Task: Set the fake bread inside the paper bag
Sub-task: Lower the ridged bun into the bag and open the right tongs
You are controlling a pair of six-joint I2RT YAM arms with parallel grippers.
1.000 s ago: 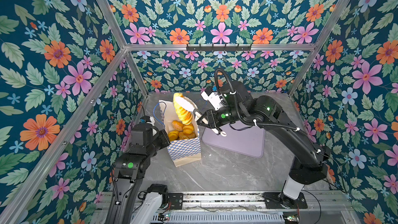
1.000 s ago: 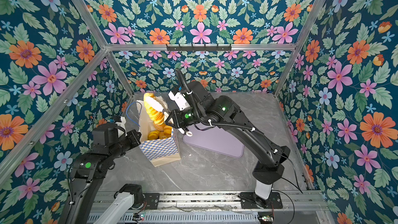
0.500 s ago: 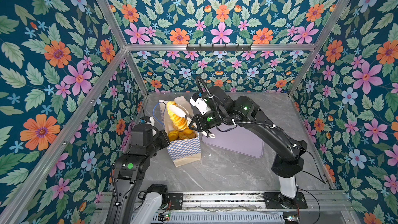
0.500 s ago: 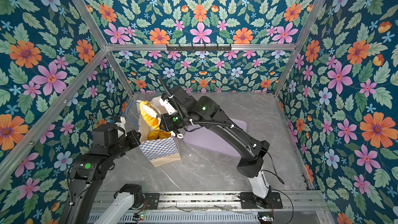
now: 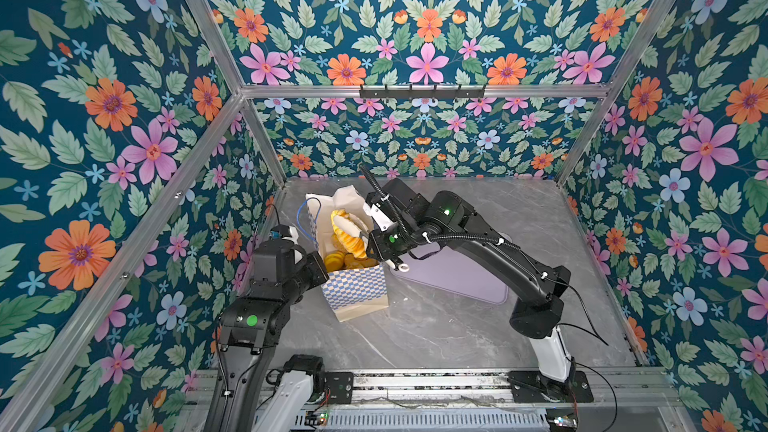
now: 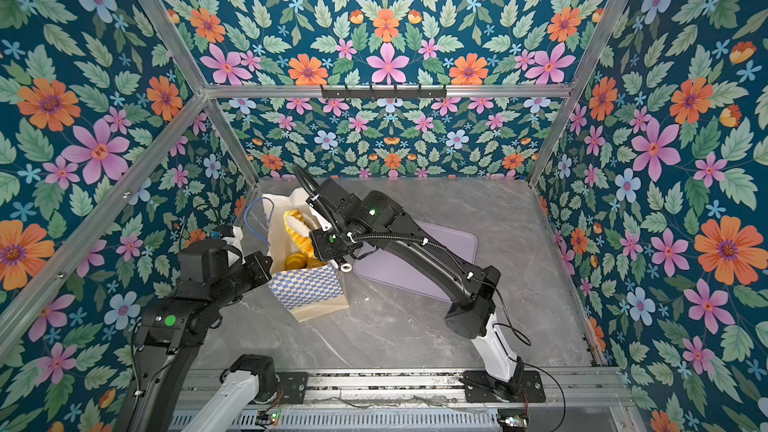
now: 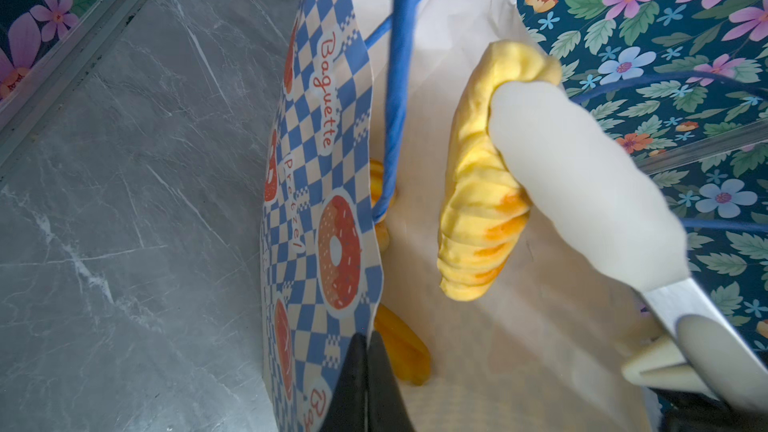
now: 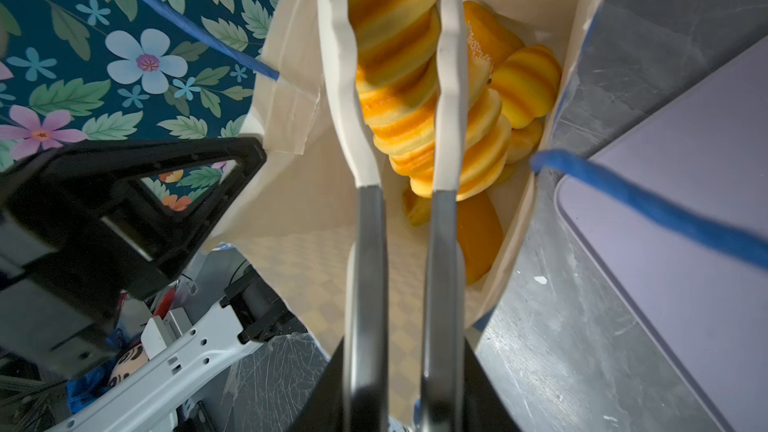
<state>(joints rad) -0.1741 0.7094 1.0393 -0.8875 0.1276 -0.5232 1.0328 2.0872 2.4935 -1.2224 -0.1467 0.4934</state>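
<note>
The paper bag (image 5: 357,292) (image 6: 307,288) stands open at the table's left, checkered blue and white. My left gripper (image 7: 368,351) (image 5: 322,261) is shut on its near rim. My right gripper (image 8: 405,367) (image 5: 376,243) is shut on metal tongs (image 8: 365,243) with white tips (image 7: 582,184). The tongs clamp a long ridged loaf of fake bread (image 8: 395,56) (image 7: 478,209) (image 5: 351,238) (image 6: 301,236), which hangs tilted in the bag's mouth. Several more golden breads (image 8: 525,85) (image 5: 336,260) lie at the bottom of the bag.
A flat lilac tray (image 5: 457,276) (image 6: 419,259) lies right of the bag, under my right arm. Blue cord handles (image 5: 309,211) (image 8: 648,201) loop off the bag's rims. Floral walls close in on the left, back and right sides.
My right arm has swung left and down, bringing the loaf from high above the bag into its mouth. The left gripper and the bag have stayed put.
</note>
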